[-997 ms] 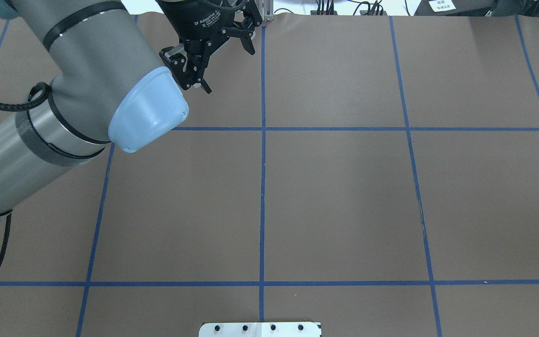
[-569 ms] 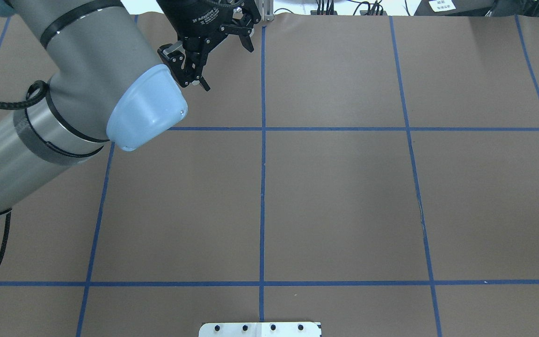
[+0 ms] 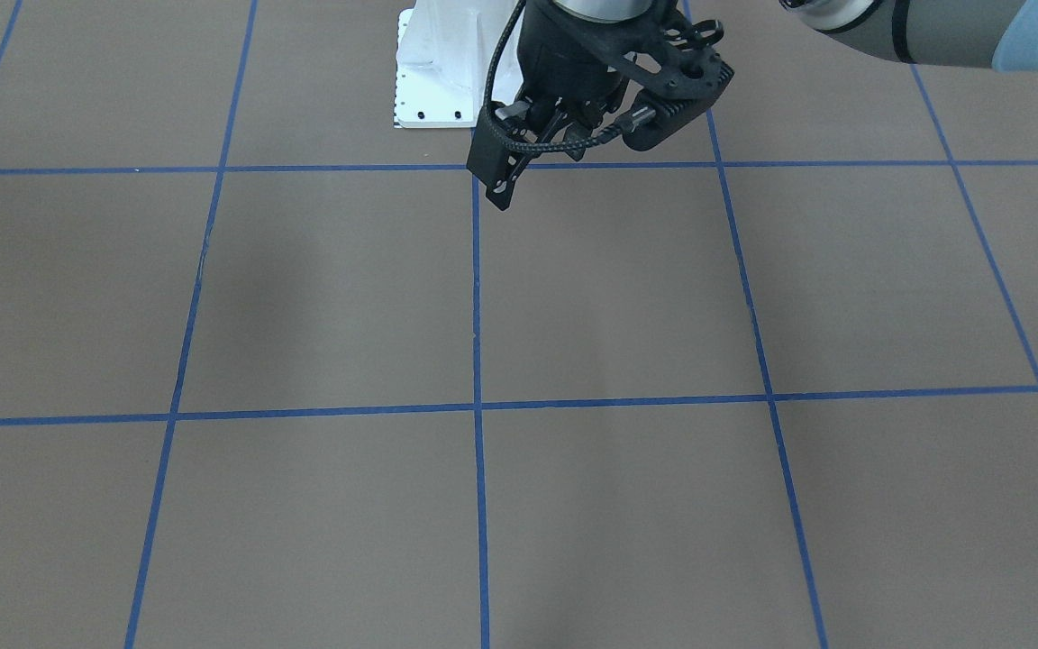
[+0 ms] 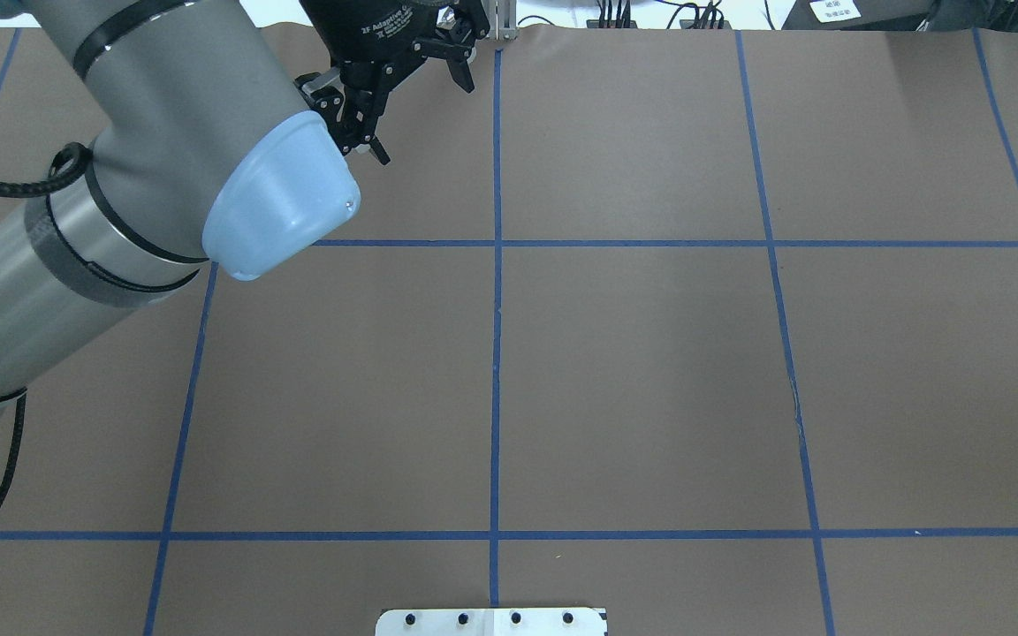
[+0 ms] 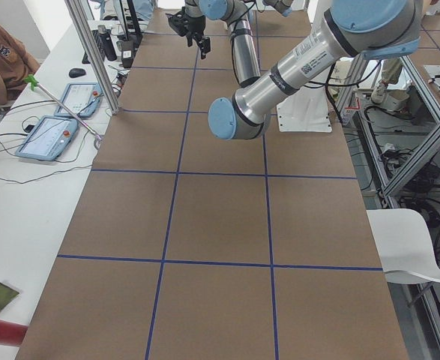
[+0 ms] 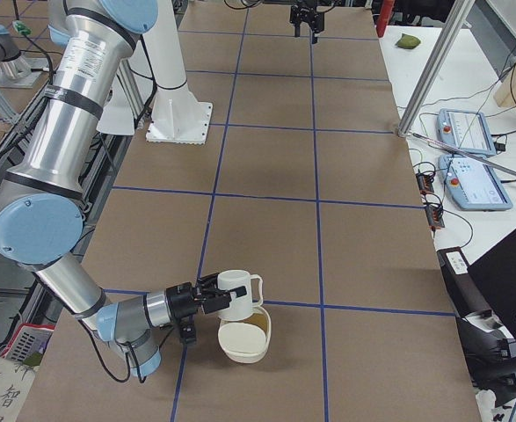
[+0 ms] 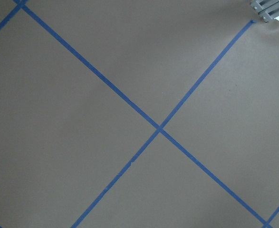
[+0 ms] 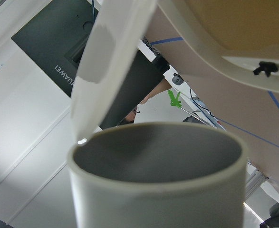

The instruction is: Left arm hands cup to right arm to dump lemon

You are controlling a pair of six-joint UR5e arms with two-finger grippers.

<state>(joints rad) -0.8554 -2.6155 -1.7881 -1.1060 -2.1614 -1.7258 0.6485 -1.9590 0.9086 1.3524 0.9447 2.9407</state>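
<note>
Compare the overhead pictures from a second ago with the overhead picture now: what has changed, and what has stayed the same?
The left gripper has drifted slightly toward the table's far edge. The left arm and its blue cap shifted a little the same way. Nothing was grasped or released. Unchanged: the gripper stays open with nothing between its fingers, and the taped table and the white plate at its near edge look as before.

Bright, even light falls from above my left fingers (image 4: pixel 354 119); the table (image 4: pixel 650 424) beneath them carries only 1 soft, faint shadow. Close before my right fingers (image 6: pixel 207 294), the cup (image 8: pixel 158 175) fills the wrist view, blurred, against white panels, a dark screen and the brown table. The blue lines (image 4: pixel 496 353) are sharp in the other views.
</note>
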